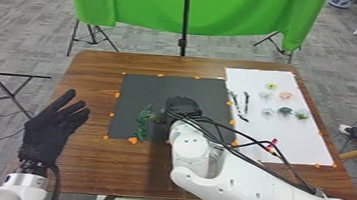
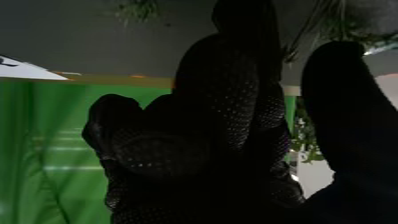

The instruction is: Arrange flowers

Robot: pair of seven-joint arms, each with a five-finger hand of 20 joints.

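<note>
My left hand (image 1: 56,123) is open above the table's left side, its straight fingers pointing away. In the head view my right hand (image 1: 183,107) is over the black mat (image 1: 149,88), just right of a long green sprig (image 1: 144,121). The right wrist view shows my right hand (image 2: 209,125) shut, its fingers gathered together. Green foliage (image 2: 138,9) and thin stems with leaves (image 2: 342,25) lie beyond it; more leaves (image 2: 306,135) show between thumb and fingers. Small flower heads (image 1: 285,111) and dark stems (image 1: 238,105) lie on the white sheet (image 1: 288,140).
Orange tape pieces (image 1: 132,140) mark the edges of mat and sheet. A small red and yellow object (image 1: 273,145) is on my right arm's cables, above the sheet. A green cloth (image 1: 194,11) hangs behind the wooden table (image 1: 83,155), with stand legs around it.
</note>
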